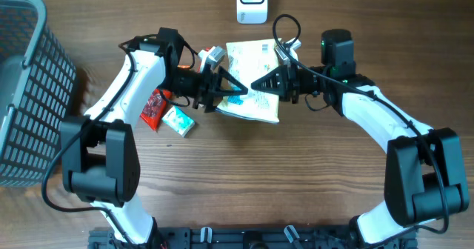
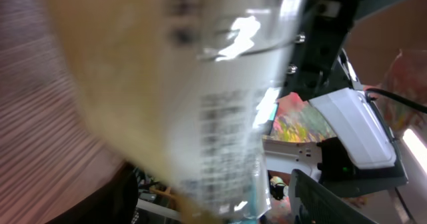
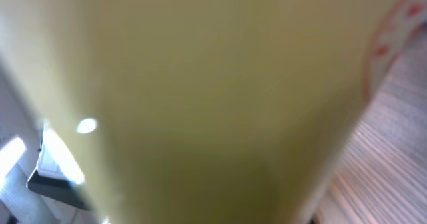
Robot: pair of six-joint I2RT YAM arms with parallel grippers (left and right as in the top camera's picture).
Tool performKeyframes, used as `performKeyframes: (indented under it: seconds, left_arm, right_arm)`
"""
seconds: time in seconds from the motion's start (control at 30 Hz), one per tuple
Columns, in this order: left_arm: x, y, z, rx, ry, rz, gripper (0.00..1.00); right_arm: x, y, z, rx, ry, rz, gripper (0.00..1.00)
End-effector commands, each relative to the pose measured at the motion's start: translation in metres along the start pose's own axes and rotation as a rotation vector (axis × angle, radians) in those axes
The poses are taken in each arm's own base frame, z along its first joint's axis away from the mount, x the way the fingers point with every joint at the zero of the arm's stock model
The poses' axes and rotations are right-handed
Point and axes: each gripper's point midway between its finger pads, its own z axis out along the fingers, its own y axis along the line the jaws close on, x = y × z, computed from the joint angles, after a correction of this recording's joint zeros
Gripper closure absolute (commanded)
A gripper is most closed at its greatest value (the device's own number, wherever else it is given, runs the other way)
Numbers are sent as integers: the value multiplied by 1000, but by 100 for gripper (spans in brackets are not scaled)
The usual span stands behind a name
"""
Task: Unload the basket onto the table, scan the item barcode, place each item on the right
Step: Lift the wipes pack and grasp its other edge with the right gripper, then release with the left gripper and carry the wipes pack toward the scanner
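Packet (image 1: 248,56) fills both wrist views, blurred, just on the near side of the scanner (image 1: 252,2). Far left of the packet stands a basket (image 1: 29,93), then a red pouch (image 1: 153,108) and a small box (image 1: 178,121). The left gripper (image 1: 238,90) meets the packet's left edge, and I cannot tell how its fingers stand. The right gripper (image 1: 258,84) is clamped on the packet.

This looks like a mock shop checkout set up at a robot test station. A wood-grain bench (image 1: 311,197) carries a white scanner (image 1: 252,1) at the top centre of the overhead view and a grey mesh basket (image 1: 29,78) at the left edge. Packaged goods show mid-frame: a pale printed bag (image 1: 255,60), a red packet (image 1: 153,108) and a small teal-and-white box (image 1: 178,121). Two black-and-white robot arms, the left arm (image 1: 137,75) and the right arm (image 1: 378,115), rise from a black rail (image 1: 244,238) at the bottom edge.
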Motion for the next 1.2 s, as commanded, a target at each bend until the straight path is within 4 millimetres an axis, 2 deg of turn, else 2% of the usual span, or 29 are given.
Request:
performKeyframes:
  seconds: [0.0, 0.07, 0.13, 0.2, 0.23, 0.3, 0.5, 0.57, 0.63, 0.8, 1.03, 1.17]
  left_arm:
    - [-9, 5, -24, -27, -70, 6, 32]
    - [-13, 6, -40, -27, -113, 1, 32]
    - [-17, 6, -66, -31, -186, 14, 32]
    - [-17, 2, -86, -34, -242, 41, 31]
    - [-16, 0, -104, -47, -293, 51, 30]
    - [-12, 0, -121, -83, -340, 52, 28]
    - [2, 19, -163, -242, -447, -10, 23]
    - [6, 28, -174, -277, -467, -46, 14]
    - [10, 35, -179, -304, -474, -73, 0]
    - [14, 48, -184, -385, -464, -99, 0]
    - [20, 68, -191, -508, -450, -129, 0]
    - [19, 76, -197, -564, -453, -126, 0]
  right_arm:
    - [0, 12, 3, -35, 27, -88, 96]
    - [3, 23, 2, -75, 64, -153, 96]
    - [10, 40, 0, -124, 119, -249, 96]
    - [13, 53, -2, -146, 151, -329, 96]
    - [15, 63, -1, -152, 159, -393, 96]
    - [15, 72, 2, -156, 151, -458, 96]
    - [14, 78, 28, -162, 112, -486, 96]
    - [14, 75, 38, -162, 107, -486, 96]
    - [12, 72, 44, -160, 97, -478, 96]
    - [-2, 70, 44, -146, 25, -465, 96]
    - [-4, 68, 45, -139, 17, -452, 96]
    - [-15, 52, 47, -90, -36, -415, 95]
